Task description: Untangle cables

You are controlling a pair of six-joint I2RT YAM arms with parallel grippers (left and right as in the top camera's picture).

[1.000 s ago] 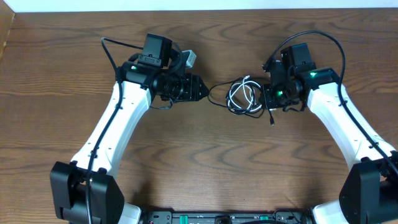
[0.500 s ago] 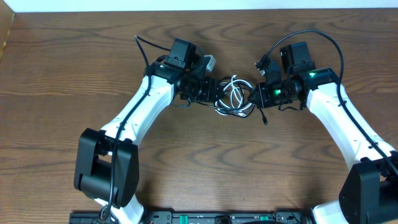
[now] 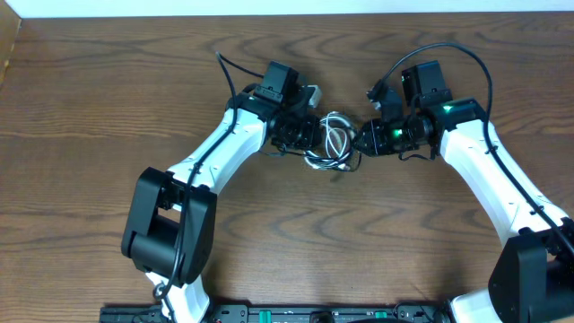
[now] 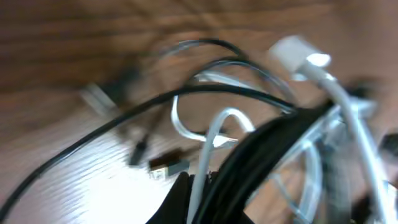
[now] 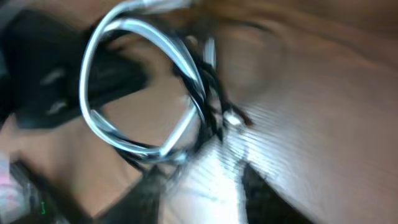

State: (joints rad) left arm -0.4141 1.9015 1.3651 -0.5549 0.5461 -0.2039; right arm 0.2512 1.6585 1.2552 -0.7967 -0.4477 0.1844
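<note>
The cables (image 3: 333, 140) hang in one small tangle above the wooden table between my two grippers: white loops mixed with thin black cords. My left gripper (image 3: 311, 138) is at the tangle's left side. In the left wrist view this gripper (image 4: 211, 202) is shut on a white cable (image 4: 219, 127) and a bundle of black cable (image 4: 261, 149); a white plug (image 4: 297, 55) sticks up behind. My right gripper (image 3: 360, 138) is at the tangle's right edge. The blurred right wrist view shows that gripper (image 5: 199, 193) open over bare table, with the white loops (image 5: 99, 124) just ahead of it.
Thick black robot cables (image 3: 466, 58) (image 3: 229, 67) arc over the right arm and behind the left arm. The table's far edge (image 3: 287, 13) runs along the top of the overhead view.
The left arm swung right to the tangle and its gripper shut on the cables. The right gripper went from shut to open and edged left. The tangle shifted a little left.
</note>
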